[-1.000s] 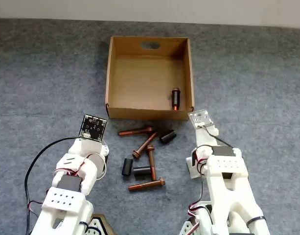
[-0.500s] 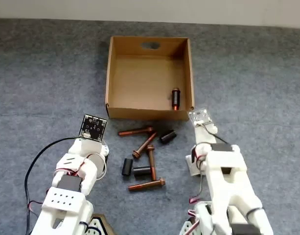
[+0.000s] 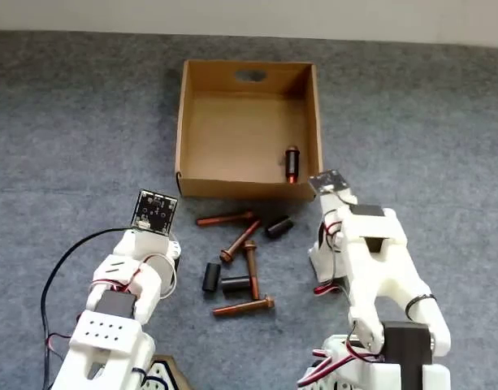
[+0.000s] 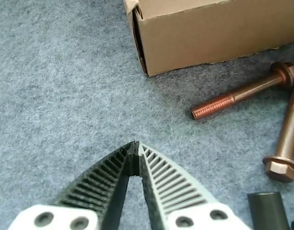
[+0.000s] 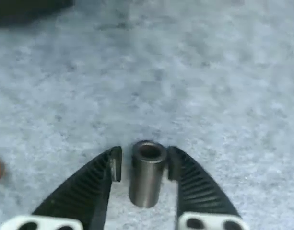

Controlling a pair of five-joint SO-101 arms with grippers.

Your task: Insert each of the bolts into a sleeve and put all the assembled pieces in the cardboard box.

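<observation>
In the right wrist view my right gripper (image 5: 144,155) is open just above the grey carpet, with a dark sleeve (image 5: 147,175) between its fingers and a narrow gap on either side. My left gripper (image 4: 135,146) is shut with nothing in it, a short way from the cardboard box's (image 4: 194,33) corner. Seen from above, several copper bolts (image 3: 225,218) (image 3: 243,306) and black sleeves (image 3: 279,227) (image 3: 210,276) lie in front of the cardboard box (image 3: 181,122). One assembled piece (image 3: 292,165) rests inside it at the right.
The left arm (image 3: 123,280) stands at the lower left with a black cable looping beside it. The right arm (image 3: 370,252) stands at the lower right, just off the box's near right corner. Open carpet lies on both sides of the box.
The right gripper has turned a little in place, still just off the box's near right corner. The left arm and the loose parts have not moved.
</observation>
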